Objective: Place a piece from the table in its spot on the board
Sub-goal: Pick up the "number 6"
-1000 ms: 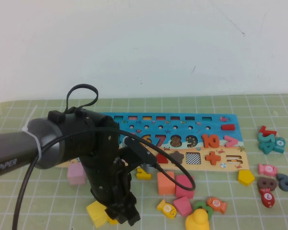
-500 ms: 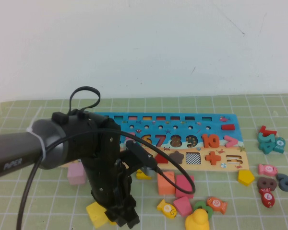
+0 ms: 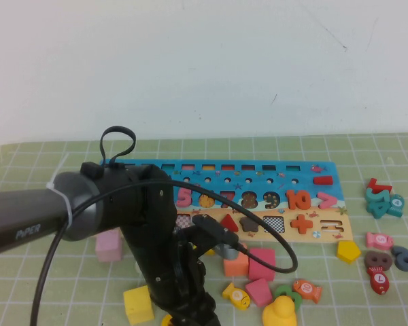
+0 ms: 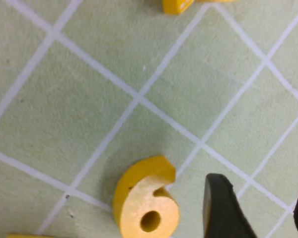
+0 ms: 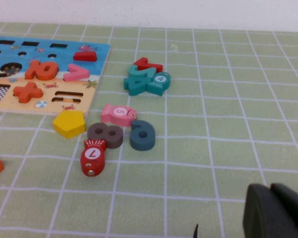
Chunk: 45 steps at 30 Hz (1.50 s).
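Note:
The piece, a flat yellow numeral 6 [image 4: 146,206], lies on the green gridded mat in the left wrist view. My left gripper [image 4: 260,210] is open and empty just above the mat. The 6 lies beside one of its fingers [image 4: 221,208], outside the gap. In the high view the left arm covers the near middle of the table, with its gripper [image 3: 194,316] at the front edge, and the 6 shows in part beside it. The board [image 3: 258,178] lies beyond the arm, with numerals 5 to 10 showing. My right gripper [image 5: 270,208] is shut and empty over bare mat.
A yellow cube [image 3: 137,303] and a pink cube [image 3: 109,246] sit left of the arm. Orange [image 3: 235,260] and pink [image 3: 262,263] blocks, fish pieces and a yellow duck [image 3: 280,314] lie to its right. Teal numerals [image 3: 384,202] and a yellow pentagon [image 3: 348,251] lie right of the board.
My left arm has shifted right and toward the front edge. It now uncovers the board's 5 and more of the lower strip. The yellow cube stands clear to its left.

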{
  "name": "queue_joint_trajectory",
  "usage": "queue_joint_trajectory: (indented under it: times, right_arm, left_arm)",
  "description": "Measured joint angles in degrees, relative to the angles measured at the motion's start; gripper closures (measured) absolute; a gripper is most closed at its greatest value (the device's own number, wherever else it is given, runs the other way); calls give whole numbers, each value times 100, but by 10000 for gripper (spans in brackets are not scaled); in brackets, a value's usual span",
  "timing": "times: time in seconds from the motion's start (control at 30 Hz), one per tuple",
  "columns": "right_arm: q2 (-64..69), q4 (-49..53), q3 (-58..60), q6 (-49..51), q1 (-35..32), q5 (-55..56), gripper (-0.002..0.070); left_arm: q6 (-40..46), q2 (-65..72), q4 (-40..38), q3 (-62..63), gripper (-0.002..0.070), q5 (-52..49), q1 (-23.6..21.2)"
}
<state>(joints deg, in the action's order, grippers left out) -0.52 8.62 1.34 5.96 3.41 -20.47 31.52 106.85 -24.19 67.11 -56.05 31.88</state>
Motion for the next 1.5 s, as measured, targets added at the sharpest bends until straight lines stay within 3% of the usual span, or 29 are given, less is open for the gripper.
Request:
queue_joint_trajectory:
  times: [0.17, 0.27, 0.57, 0.67, 0.83, 1.1, 1.23, 1.3, 1.43, 1.5]
  right_arm:
    - [0, 0, 0, 0, 0, 0, 678]
    - [0, 0, 0, 0, 0, 0, 678]
    - [0, 0, 0, 0, 0, 0, 678]
    - [0, 0, 0, 0, 0, 0, 678]
    - [0, 0, 0, 0, 0, 0, 678]
    - [0, 0, 0, 0, 0, 0, 678]
    - [0, 0, 0, 0, 0, 0, 678]
    - [0, 0, 0, 0, 0, 0, 678]
    - [0, 0, 0, 0, 0, 0, 678]
    - [0, 0, 0, 0, 0, 0, 678]
  left_arm:
    - [222, -204, 283, 0, 397, 257, 0]
    - [799, -506, 605, 0, 437, 269, 0]
    - [2705, -2078, 186, -169, 650, -853, -10]
    - [2918, -2788, 237, -480, 667, -916, -10]
    - [3436, -3631, 967, -1144, 674, -584, -10]
    - [4357, -3332, 816, -1602, 671, 363, -10]
    - [4656, -2925, 341, -1602, 587, 549, -10]
    - [4864, -2744, 197, -1602, 500, 574, -10]
    - [5070, -2385, 130, -1602, 251, 841, -10]
    - [5096, -2240, 159, -1602, 174, 1005, -10]
